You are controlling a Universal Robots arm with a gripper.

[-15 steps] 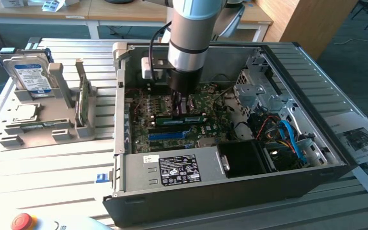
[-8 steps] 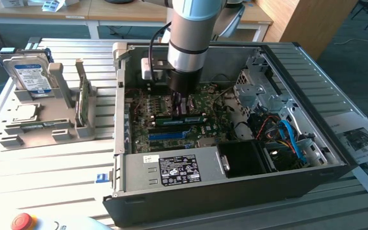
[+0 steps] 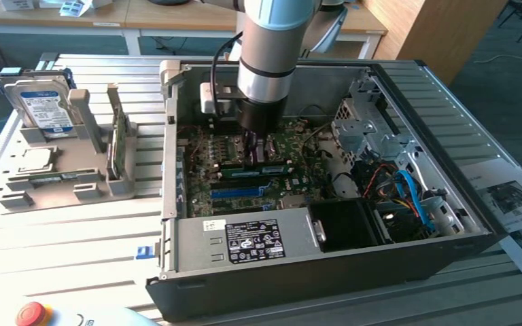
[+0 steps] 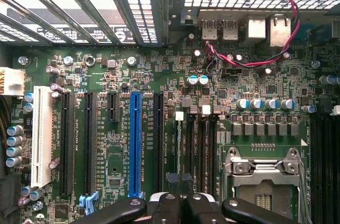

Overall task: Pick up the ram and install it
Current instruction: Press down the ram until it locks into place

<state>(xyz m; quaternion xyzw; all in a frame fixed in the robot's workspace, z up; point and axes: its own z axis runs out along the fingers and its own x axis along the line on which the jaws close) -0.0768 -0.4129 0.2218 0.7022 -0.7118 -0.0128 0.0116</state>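
My gripper (image 3: 253, 145) reaches down into the open computer case (image 3: 451, 102), just over the motherboard. In the wrist view its black fingers (image 4: 167, 205) are pressed together, so the gripper (image 4: 181, 198) is shut right above the row of memory slots (image 4: 197, 149). In the exterior view a green ram (image 3: 263, 167) stick stands on edge in the board directly below the fingers. Whether the fingers touch it I cannot tell. Another green stick (image 3: 116, 136) stands upright in the grey holder (image 3: 71, 183) at the exterior view's left.
The holder also carries a silver hard drive (image 3: 45, 109) with a blue label and a small square processor chip (image 3: 36, 159). Inside the case are a power supply (image 3: 252, 241), drive cages (image 3: 370, 129) and blue cables (image 3: 415, 197). A red stop button (image 3: 32, 314) sits at the table's front.
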